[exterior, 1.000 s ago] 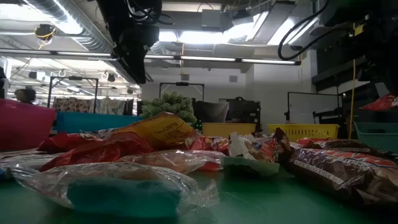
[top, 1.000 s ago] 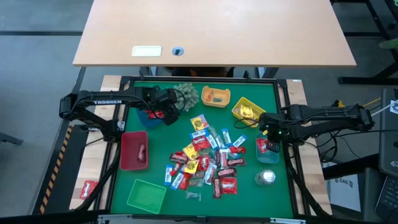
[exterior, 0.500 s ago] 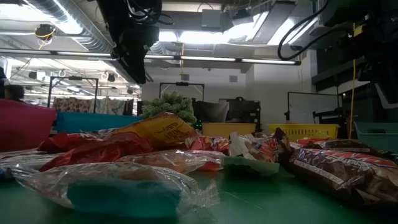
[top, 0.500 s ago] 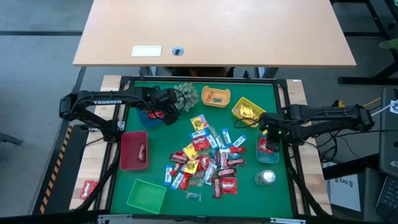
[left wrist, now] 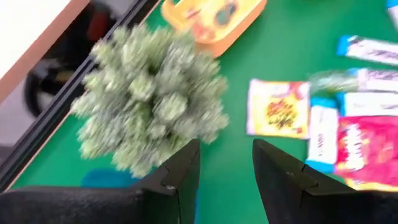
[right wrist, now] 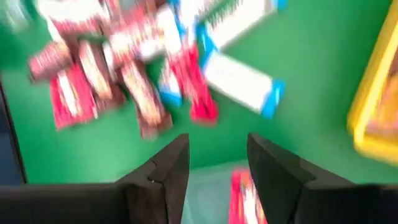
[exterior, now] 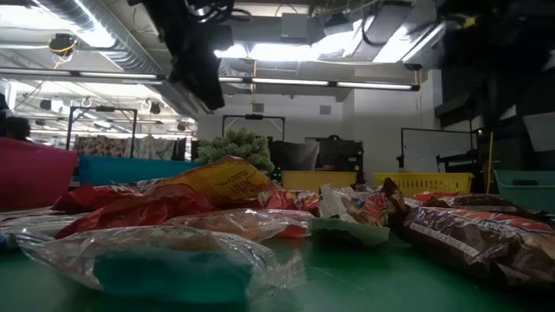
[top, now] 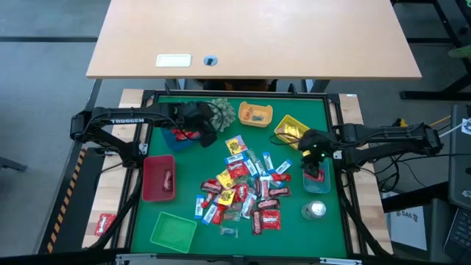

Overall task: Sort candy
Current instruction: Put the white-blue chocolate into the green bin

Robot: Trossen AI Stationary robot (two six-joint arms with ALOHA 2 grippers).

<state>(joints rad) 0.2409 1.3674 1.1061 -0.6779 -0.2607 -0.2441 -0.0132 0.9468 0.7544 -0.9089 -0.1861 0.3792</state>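
The candy (top: 243,188) lies in a loose heap of red, yellow, blue-white and silvery packets on the green mat, and it fills the foreground of the low view (exterior: 208,199). My left gripper (top: 206,129) is open and empty beside the spiky plant ball (left wrist: 152,115), above the mat's far left part. Its fingers (left wrist: 180,171) hold nothing. My right gripper (top: 309,149) is open and empty between the yellow tray (top: 291,129) and the teal tray (top: 318,180). A red sweet (right wrist: 245,199) lies in the teal tray.
A blue tray (top: 176,138) with red sweets, a red tray (top: 158,178) and a green tray (top: 173,230) stand on the left. An orange tray (top: 255,114) stands at the far edge. A silvery round thing (top: 315,210) sits at the near right. A wooden table (top: 250,37) stands beyond.
A second ago a red sweet showed at my right gripper over the teal tray; half a second ago it was still there. The right gripper has since moved left and a little toward the far edge. My left gripper has shifted right, toward the plant ball.
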